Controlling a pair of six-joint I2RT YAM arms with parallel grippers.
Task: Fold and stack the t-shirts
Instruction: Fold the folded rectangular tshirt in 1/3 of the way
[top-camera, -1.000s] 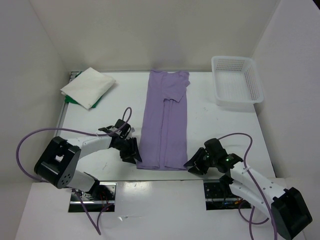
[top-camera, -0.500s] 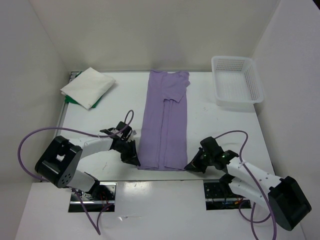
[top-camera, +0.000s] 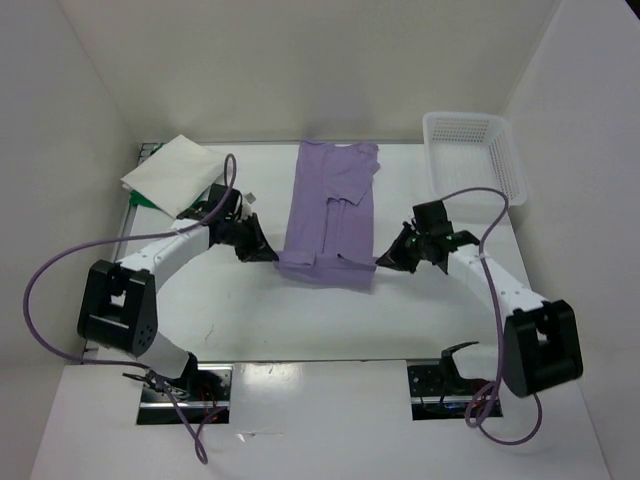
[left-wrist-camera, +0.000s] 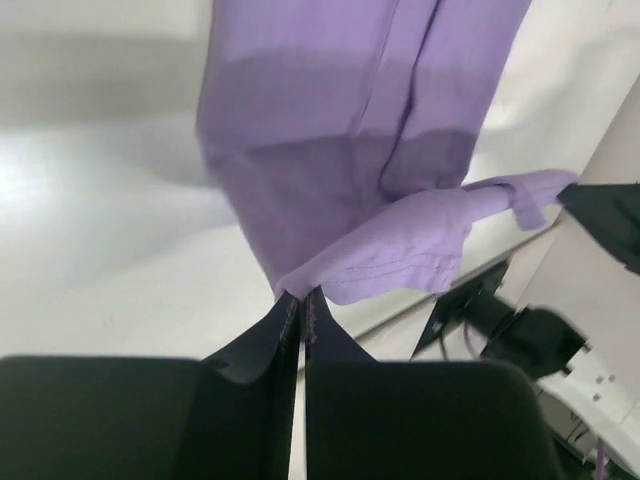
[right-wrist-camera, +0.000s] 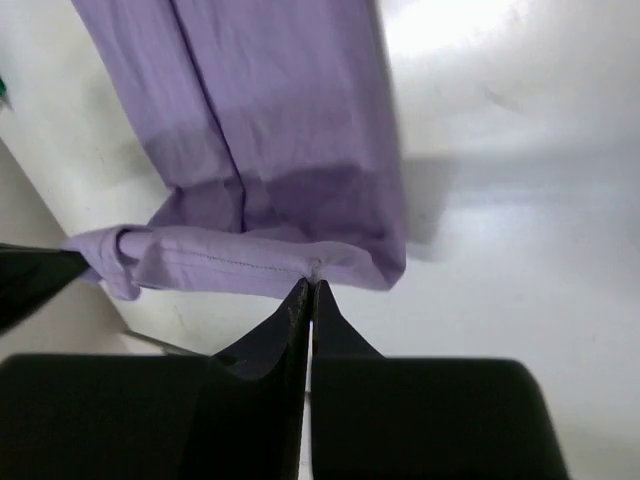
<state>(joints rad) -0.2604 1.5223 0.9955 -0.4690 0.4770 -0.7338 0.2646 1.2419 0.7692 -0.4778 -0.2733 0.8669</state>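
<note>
Two pincers, left pincer (top-camera: 266, 252) and right pincer (top-camera: 386, 261), each pinched shut on a hem corner of the lavender t-shirt (top-camera: 338, 195). Its long axis ran toward the frame top, collar equally far from both.

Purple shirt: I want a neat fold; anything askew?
Nothing serious. The left gripper and right gripper pinch the purple shirt at both hem corners, roughly level; only a sleeve edge juts out at its far right.

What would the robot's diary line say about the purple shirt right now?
task: fold purple shirt | hem: lifted off table | left fingers: shut on its left corner | right fingers: shut on its right corner
</note>
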